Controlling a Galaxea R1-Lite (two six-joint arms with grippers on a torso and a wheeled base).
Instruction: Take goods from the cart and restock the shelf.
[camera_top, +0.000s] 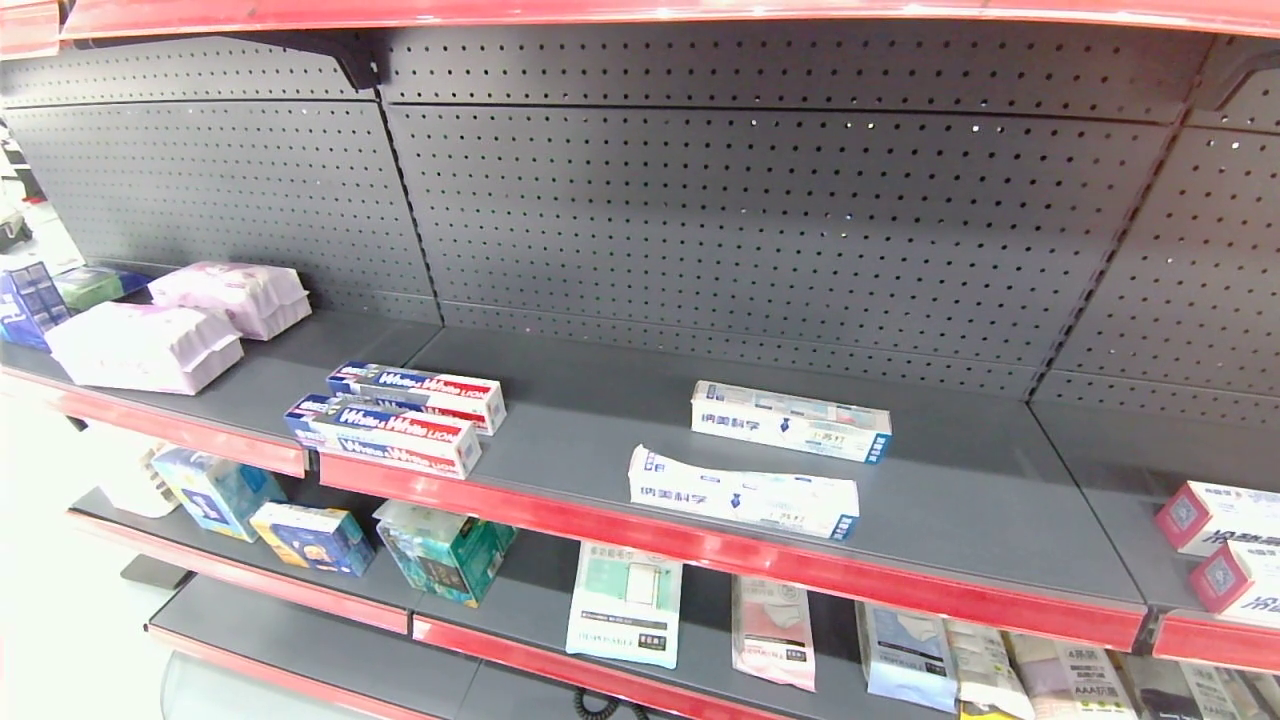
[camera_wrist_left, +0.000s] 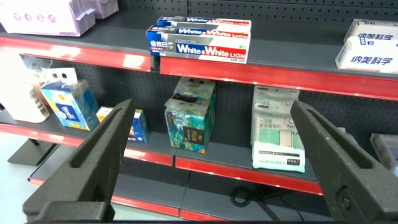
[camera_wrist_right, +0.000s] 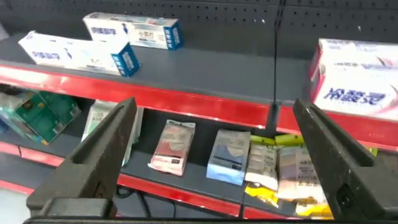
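On the middle shelf (camera_top: 960, 480), two red-and-blue toothpaste boxes (camera_top: 385, 435) lie one behind the other, the nearer one at the front edge. Two white toothpaste boxes (camera_top: 745, 495) lie farther right, one behind the other, and pink packs (camera_top: 145, 345) sit at the left end. The left gripper (camera_wrist_left: 211, 107) is spread wide and empty below the red-and-blue boxes, and the right gripper (camera_wrist_right: 216, 102) is likewise apart and empty near the white ones.
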